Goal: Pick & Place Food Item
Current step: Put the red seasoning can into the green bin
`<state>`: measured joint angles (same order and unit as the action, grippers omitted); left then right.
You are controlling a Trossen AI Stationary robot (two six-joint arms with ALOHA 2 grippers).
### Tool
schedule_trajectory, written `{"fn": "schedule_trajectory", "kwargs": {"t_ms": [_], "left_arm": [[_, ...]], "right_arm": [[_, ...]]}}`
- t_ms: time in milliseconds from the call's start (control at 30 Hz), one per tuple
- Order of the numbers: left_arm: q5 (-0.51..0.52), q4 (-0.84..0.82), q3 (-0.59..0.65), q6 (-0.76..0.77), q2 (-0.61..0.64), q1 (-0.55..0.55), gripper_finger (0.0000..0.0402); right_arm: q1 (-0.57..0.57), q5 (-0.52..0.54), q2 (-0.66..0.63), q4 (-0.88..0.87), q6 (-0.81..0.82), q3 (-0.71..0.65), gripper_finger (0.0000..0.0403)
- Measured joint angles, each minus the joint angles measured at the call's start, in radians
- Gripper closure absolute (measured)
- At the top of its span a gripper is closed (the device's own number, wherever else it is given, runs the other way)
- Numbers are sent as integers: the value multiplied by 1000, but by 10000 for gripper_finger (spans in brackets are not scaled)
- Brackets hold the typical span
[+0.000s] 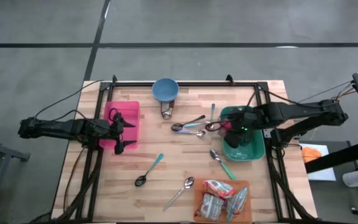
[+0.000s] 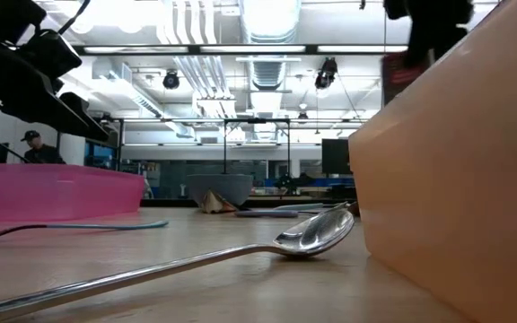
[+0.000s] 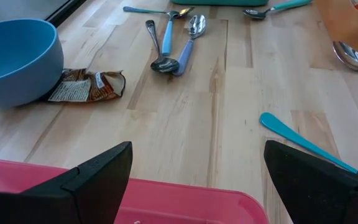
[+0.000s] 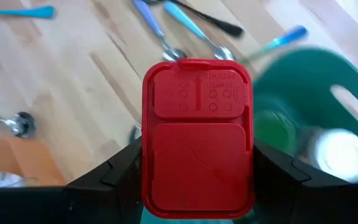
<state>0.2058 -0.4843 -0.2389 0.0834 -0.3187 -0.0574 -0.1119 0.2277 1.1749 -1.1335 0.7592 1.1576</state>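
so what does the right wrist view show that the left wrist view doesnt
Only the right wrist view shows the red box held between the right gripper fingers, above the green bin.

Only the left wrist view shows the blue bowl, the brown wrapper beside it, the pink bin rim under the open left gripper, and a teal handle.

Both show the wooden table and the blue-handled spoons lying on it.

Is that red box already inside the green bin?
Not yet. The right gripper holds the red box clamped between its fingers, above the green bin.
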Motion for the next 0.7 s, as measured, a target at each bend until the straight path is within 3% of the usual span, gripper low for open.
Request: {"fn": "schedule_trajectory", "kwargs": {"t_ms": [233,700], "left_arm": [[0,0,0,0,0,0,34],[0,0,0,0,0,0,34]], "right_arm": [[-54,11,-11,-72,144,-42,194],[-185,8,-10,23,442,-258,194]]}}
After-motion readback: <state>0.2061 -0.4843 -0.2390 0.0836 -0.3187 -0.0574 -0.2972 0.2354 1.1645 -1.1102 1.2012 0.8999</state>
